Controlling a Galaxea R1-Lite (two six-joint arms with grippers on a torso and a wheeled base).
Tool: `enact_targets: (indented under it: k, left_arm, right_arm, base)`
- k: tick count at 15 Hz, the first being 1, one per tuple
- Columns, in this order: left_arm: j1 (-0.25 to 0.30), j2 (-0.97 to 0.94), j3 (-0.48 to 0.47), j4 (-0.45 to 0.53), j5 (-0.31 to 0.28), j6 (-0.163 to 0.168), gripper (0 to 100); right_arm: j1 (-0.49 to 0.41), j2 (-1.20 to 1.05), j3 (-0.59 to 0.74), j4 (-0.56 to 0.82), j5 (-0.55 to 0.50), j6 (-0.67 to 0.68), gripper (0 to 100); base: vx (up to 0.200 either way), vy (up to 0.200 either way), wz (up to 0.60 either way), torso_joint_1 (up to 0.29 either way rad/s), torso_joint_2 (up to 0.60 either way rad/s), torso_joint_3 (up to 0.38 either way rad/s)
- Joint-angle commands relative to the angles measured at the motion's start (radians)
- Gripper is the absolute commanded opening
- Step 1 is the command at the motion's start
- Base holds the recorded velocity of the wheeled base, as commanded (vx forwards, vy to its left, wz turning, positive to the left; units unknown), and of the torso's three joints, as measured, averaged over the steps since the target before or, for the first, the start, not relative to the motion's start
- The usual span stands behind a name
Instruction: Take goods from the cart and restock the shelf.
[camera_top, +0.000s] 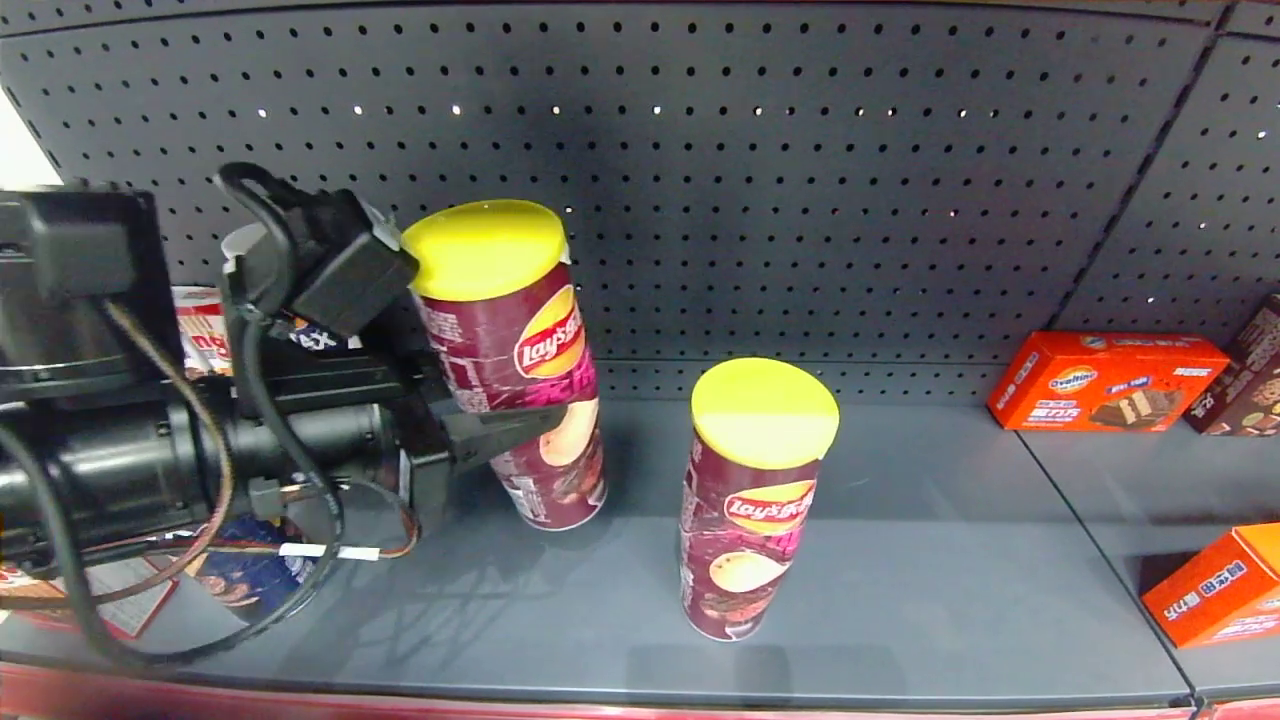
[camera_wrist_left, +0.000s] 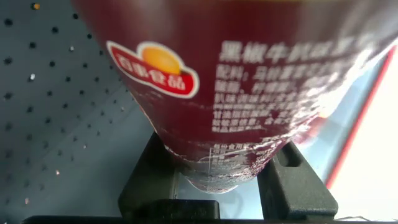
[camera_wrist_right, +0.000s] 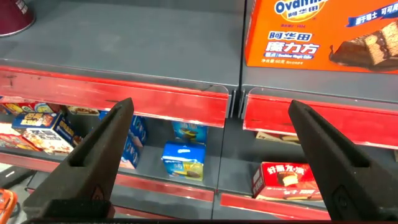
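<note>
A maroon chips can with a yellow lid (camera_top: 520, 370) leans tilted over the left part of the grey shelf (camera_top: 950, 560). My left gripper (camera_top: 530, 420) is shut on its lower half from the left. The base is up above the shelf board. In the left wrist view the can (camera_wrist_left: 249, 81) sits between the two black fingers of the left gripper (camera_wrist_left: 221, 180). A second identical can (camera_top: 755, 500) stands upright at the shelf's middle, apart from the held one. My right gripper (camera_wrist_right: 211, 155) is open and holds nothing, level with the shelf's red front strip (camera_wrist_right: 118, 90).
Orange boxes lie at the shelf's back right (camera_top: 1105, 382) and front right (camera_top: 1215, 585), with a brown box (camera_top: 1250, 375) beside them. Snack packs (camera_top: 200, 330) sit behind my left arm. A pegboard wall (camera_top: 800, 150) backs the shelf. Lower shelves hold blue packs (camera_wrist_right: 183, 158).
</note>
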Motion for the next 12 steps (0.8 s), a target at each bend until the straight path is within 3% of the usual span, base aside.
enact_targets:
  k: [1, 6, 9, 12]
  left_arm:
    - [-0.007, 0.122, -0.042, -0.011, 0.011, -0.001, 0]
    - [-0.016, 0.261, -0.202, 0.022, 0.003, -0.046, 0]
    - [-0.022, 0.326, -0.272, 0.046, -0.043, -0.049, 0]
    - [-0.024, 0.383, -0.326, 0.045, -0.043, -0.047, 0]
  right_arm:
    - [0.001, 0.005, 0.0, 0.0, 0.001, 0.0, 100]
    - [0.001, 0.005, 0.0, 0.0, 0.001, 0.0, 100]
    - [0.001, 0.005, 0.0, 0.0, 0.001, 0.0, 100]
    - [0.001, 0.005, 0.0, 0.0, 0.001, 0.0, 100]
  base:
    - [0.0, 0.0, 0.0, 0.0, 0.0, 0.0]
    - [0.0, 0.0, 0.0, 0.0, 0.0, 0.0]
    - [0.0, 0.0, 0.0, 0.0, 0.0, 0.0]
    - [0.0, 0.0, 0.0, 0.0, 0.0, 0.0]
